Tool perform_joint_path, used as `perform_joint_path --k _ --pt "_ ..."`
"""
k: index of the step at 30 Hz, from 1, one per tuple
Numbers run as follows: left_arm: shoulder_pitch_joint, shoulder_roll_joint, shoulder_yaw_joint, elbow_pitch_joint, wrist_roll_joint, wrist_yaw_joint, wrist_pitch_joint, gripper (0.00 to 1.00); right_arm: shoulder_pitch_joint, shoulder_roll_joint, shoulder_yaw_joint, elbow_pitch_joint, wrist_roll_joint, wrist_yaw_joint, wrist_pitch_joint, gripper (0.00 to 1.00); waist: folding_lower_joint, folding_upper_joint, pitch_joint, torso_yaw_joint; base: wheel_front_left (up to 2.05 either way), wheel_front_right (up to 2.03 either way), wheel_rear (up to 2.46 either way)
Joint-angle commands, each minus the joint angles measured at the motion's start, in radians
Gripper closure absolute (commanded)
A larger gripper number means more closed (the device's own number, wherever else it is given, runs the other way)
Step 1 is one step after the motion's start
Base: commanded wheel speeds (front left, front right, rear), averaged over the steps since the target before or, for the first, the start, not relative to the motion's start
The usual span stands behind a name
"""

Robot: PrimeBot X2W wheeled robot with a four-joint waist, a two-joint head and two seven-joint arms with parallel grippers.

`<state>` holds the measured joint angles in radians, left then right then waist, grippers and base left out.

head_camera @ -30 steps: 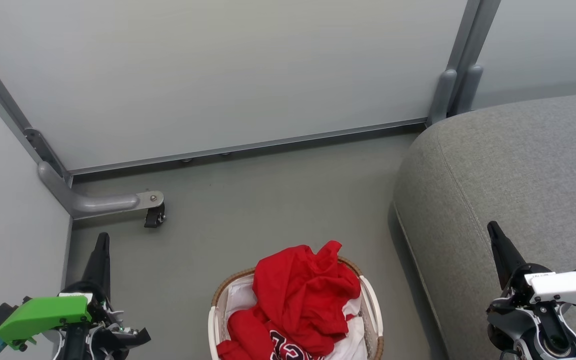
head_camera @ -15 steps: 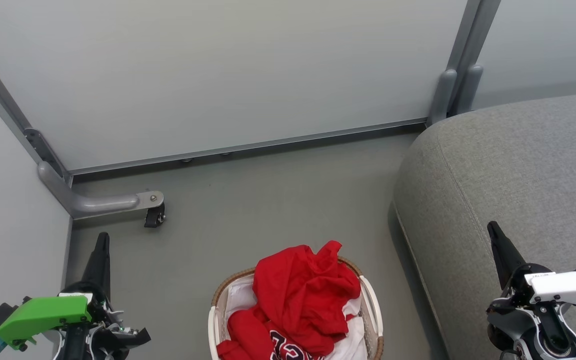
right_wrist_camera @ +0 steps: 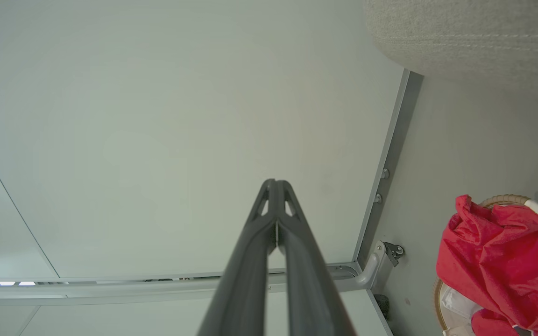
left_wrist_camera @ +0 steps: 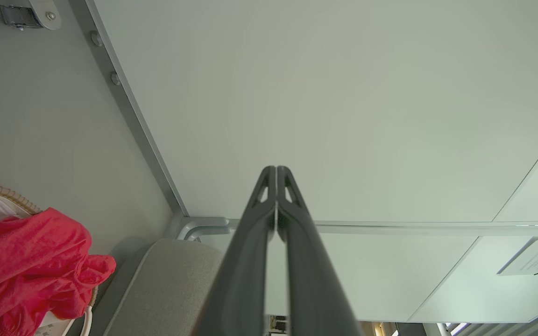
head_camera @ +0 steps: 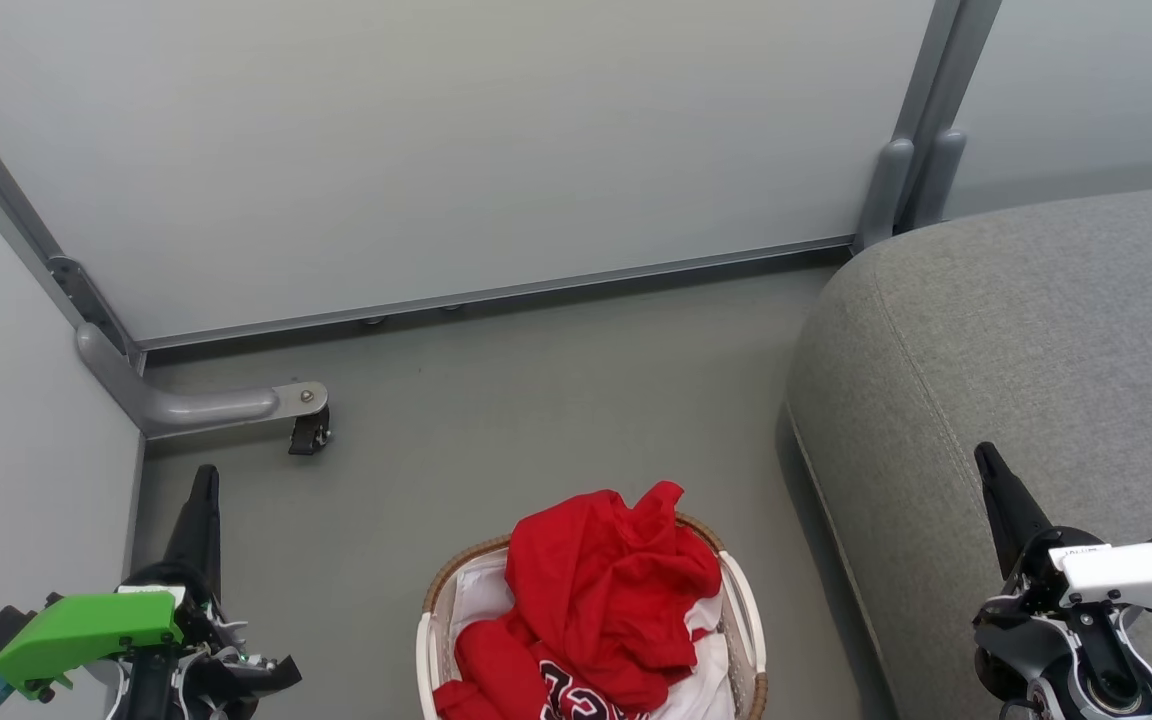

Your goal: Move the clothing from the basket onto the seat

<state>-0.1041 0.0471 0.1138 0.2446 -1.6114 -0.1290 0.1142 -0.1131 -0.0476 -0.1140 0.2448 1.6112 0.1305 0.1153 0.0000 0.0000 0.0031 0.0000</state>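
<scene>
The basket (head_camera: 742, 600) stands on the floor at the bottom centre of the head view, tan rim and white handles showing. A plain red garment (head_camera: 606, 590) is heaped on top of it, and the jersey (head_camera: 566, 695) with black-and-white lettering lies under it at the front. The grey seat (head_camera: 1036, 360) fills the right side. My left gripper (head_camera: 204, 478) is shut, empty, at the lower left, well left of the basket. My right gripper (head_camera: 986, 458) is shut and empty over the seat's front edge. The wrist views show the shut left gripper (left_wrist_camera: 276, 169), the shut right gripper (right_wrist_camera: 273, 182) and the red garment (left_wrist_camera: 26, 266) (right_wrist_camera: 502, 261).
Pale partition walls (head_camera: 436, 140) close off the back and left. A grey metal foot with a black caster (head_camera: 308, 432) juts onto the floor at the left. Grey floor (head_camera: 536, 400) lies between the basket, the wall and the seat.
</scene>
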Motion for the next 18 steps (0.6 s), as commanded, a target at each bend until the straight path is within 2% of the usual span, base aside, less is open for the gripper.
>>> perform_joint_path --k 1,9,10,11,12,13,14,18 --pt "-0.010 0.007 0.002 -0.001 -0.003 -0.004 0.002 1.00 0.012 -0.006 -0.001 -0.003 0.003 0.000 0.000 1.00 0.0000 0.0000 0.000 0.000 0.00 0.00 0.00" --pt "-0.010 0.007 0.002 -0.001 -0.003 -0.004 0.002 1.00 0.012 -0.006 -0.001 -0.003 0.003 0.000 0.000 1.00 0.0000 0.0000 0.000 0.000 0.00 0.00 0.00" --pt "0.000 0.000 0.000 0.000 0.000 0.000 0.000 0.00 0.000 0.000 0.000 0.000 0.000 0.000 0.000 0.00 0.0000 0.0000 0.000 0.000 0.00 0.00 0.00" --pt "0.001 -0.001 -0.001 0.003 0.000 0.000 -0.001 1.00 0.001 0.001 0.001 0.003 0.000 0.000 -0.001 1.00 0.0000 0.0000 0.000 0.000 0.00 0.00 0.00" --pt "0.006 -0.003 -0.001 0.015 0.000 0.000 -0.001 0.00 0.003 0.004 0.001 0.013 0.000 0.000 0.000 0.00 0.0000 0.0000 0.000 0.000 0.00 0.00 0.00" --pt "0.011 -0.004 -0.003 0.021 0.001 0.000 -0.002 1.00 0.006 0.006 0.003 0.019 -0.001 0.000 -0.002 1.00 0.0000 0.0000 0.000 0.000 0.00 0.00 0.00" --pt "0.021 -0.008 -0.003 0.032 0.000 0.001 -0.001 0.00 0.014 0.011 0.003 0.032 0.000 0.000 0.000 0.00 0.0000 0.0000 0.000 0.000 0.00 0.00 0.00" --pt "0.026 -0.007 -0.023 0.034 0.009 0.001 -0.020 0.00 0.019 0.011 0.015 0.035 -0.007 0.000 -0.020 0.00 0.0000 0.0000 0.000 0.000 0.00 0.00 0.00"
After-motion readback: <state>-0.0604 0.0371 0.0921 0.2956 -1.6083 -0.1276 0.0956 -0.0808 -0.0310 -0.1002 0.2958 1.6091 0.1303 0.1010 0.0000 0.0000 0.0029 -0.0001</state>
